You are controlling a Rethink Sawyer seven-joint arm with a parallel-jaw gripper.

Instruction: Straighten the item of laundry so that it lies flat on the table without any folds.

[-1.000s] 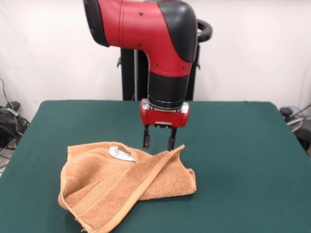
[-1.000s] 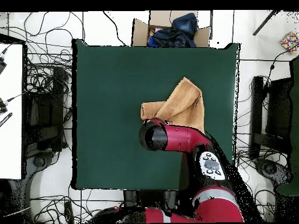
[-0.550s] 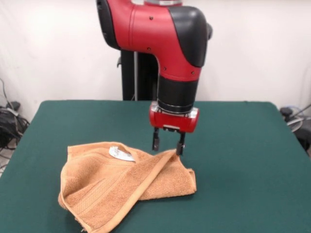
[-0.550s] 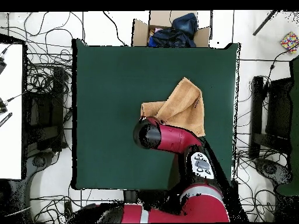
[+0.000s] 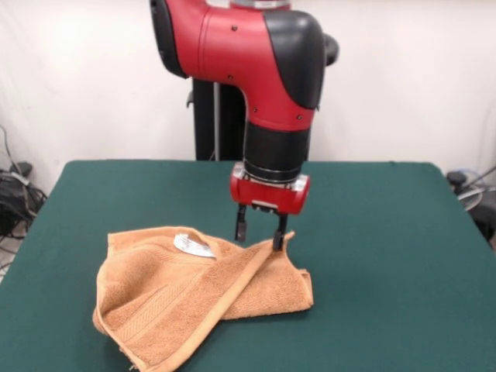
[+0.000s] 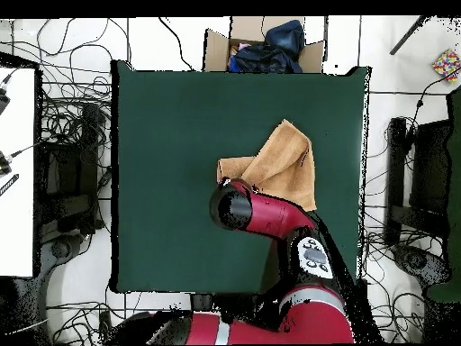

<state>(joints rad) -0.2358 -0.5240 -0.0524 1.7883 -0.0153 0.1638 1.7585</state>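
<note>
Towel [image 5: 194,298]: lying on the desk [image 5: 387,248], crumpled and folded over itself; one banded edge running diagonally across the top layer, white label [image 5: 194,246] showing just beside that edge.
Place: from overhead, toward one side of the desk [image 6: 180,135], partly hidden under the arm [image 6: 270,216].
Gripper [image 5: 259,232]: parted, right finger at the raised corner of the towel, left finger off to the left of it, nothing pinched; one fingertip [image 5: 276,242] touching or just above the cloth, cannot tell which.
Step in hand: likely lining up a pinch on that raised corner.
Risk, thin grab: closing too high could catch only loose loops and slip off once pulled.
Risk, double layer: closing too deep could trap the layer beneath the corner too, so the fold would travel along instead of opening.
Risk, drag: pulling low along the desk could bunch the cloth further.
Risk, desk: pushing down past the towel could press the fingers into the felt.
</note>
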